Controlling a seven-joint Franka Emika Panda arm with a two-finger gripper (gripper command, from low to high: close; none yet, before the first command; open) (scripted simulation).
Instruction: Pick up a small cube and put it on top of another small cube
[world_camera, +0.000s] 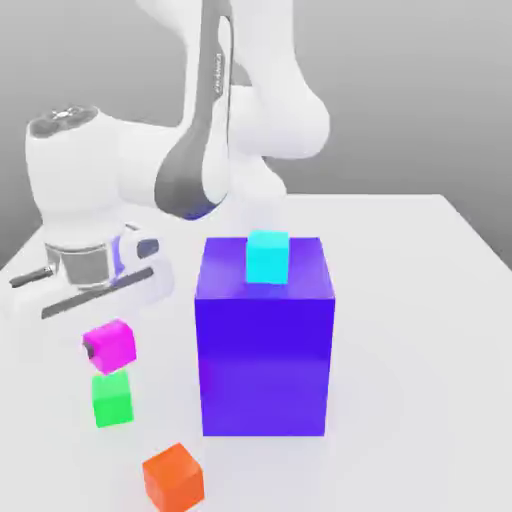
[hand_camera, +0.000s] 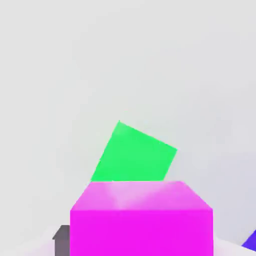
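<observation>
Hanging just above the small bright green cube (world_camera: 112, 398), the small magenta-pink cube (world_camera: 110, 345) is held clamped in the two-finger gripper (world_camera: 98, 347). The pickup is judged done; lowering and release onto the green cube are left.

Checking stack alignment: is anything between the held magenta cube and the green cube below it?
Nothing: the exterior view shows no visible gap between the magenta cube and the green cube.

Light: bright, even, diffuse.
Shadows: soft and faint on the white table (world_camera: 420, 300) around the blue block (world_camera: 265, 370).
Blur: white arm (world_camera: 90, 200) smeared.
Glare: pale sheen on pink cube (hand_camera: 141, 220).
</observation>
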